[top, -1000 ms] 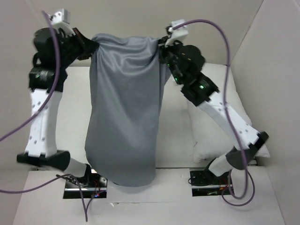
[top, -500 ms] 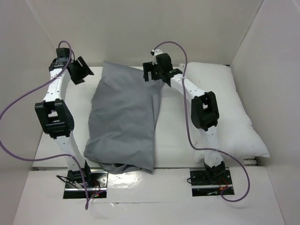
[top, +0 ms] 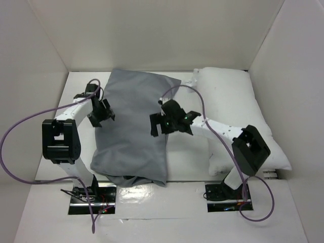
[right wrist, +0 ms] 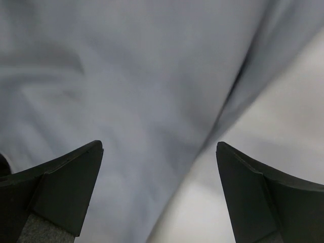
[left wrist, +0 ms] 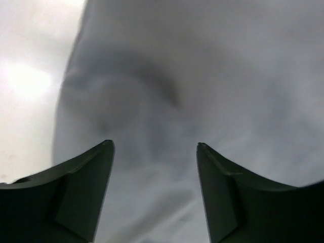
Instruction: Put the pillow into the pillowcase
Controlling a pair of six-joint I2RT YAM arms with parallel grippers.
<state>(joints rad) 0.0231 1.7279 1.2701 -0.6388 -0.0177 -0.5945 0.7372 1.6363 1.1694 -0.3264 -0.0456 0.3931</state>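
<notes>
Two arms reach over a white table (top: 76, 88) inside a white-walled enclosure. The pillowcase (top: 134, 131) lies flat and wrinkled on the table, left of centre. Its long side runs from the far wall to the near edge, where its near end sits between the two arm bases.

The left gripper (top: 103, 112) is at the left edge of the grey cloth, about halfway along. Its fingers (left wrist: 81, 187) stand moderately apart, with nothing between them; the left wrist view shows only blurred grey fabric below, with bare table to one side.

The right gripper (top: 158, 125) is at the right edge of the cloth, roughly level with the left one. Its fingers (right wrist: 55, 187) are spread very wide and hold nothing. The cloth's edge runs diagonally beneath them, with pale surface beyond it.

The pillow (top: 228, 93) lies on the right side of the table, plump and outside the pillowcase, stretching from the far wall towards the near right corner. Its far left corner is just beside the far right corner of the cloth; I cannot tell whether they touch. The right forearm crosses above the pillow's left part. Purple cables (top: 20, 132) loop from both arms.
</notes>
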